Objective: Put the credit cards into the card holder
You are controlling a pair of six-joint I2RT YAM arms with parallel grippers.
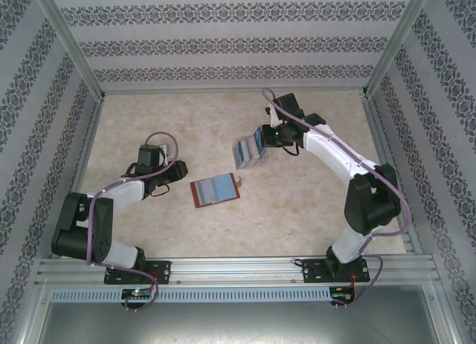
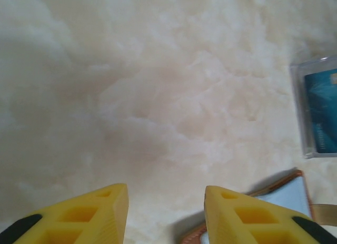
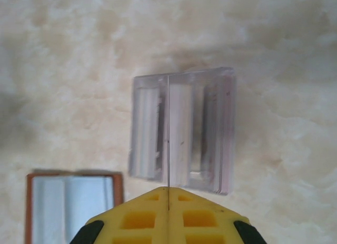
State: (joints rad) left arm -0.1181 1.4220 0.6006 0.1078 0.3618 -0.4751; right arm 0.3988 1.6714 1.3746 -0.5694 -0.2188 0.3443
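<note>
The card holder (image 1: 216,189) lies open on the table, with a brown rim and a grey-blue inside; I also see the card holder (image 3: 71,207) at lower left in the right wrist view and the card holder (image 2: 287,194) beside the right finger in the left wrist view. My right gripper (image 3: 168,188) is shut on one credit card (image 3: 168,128), seen edge-on as a thin line, above a clear plastic case (image 3: 181,130). From above, that blue credit card (image 1: 257,140) hangs in the right gripper (image 1: 262,138) over the case (image 1: 248,158). My left gripper (image 2: 166,194) is open and holds nothing, just left of the holder.
A blue card shows through the clear case (image 2: 318,115) at the right edge of the left wrist view. Patterned walls and metal rails (image 1: 223,266) enclose the marble-look table (image 1: 163,121). The left gripper (image 1: 177,173) moves low beside the holder.
</note>
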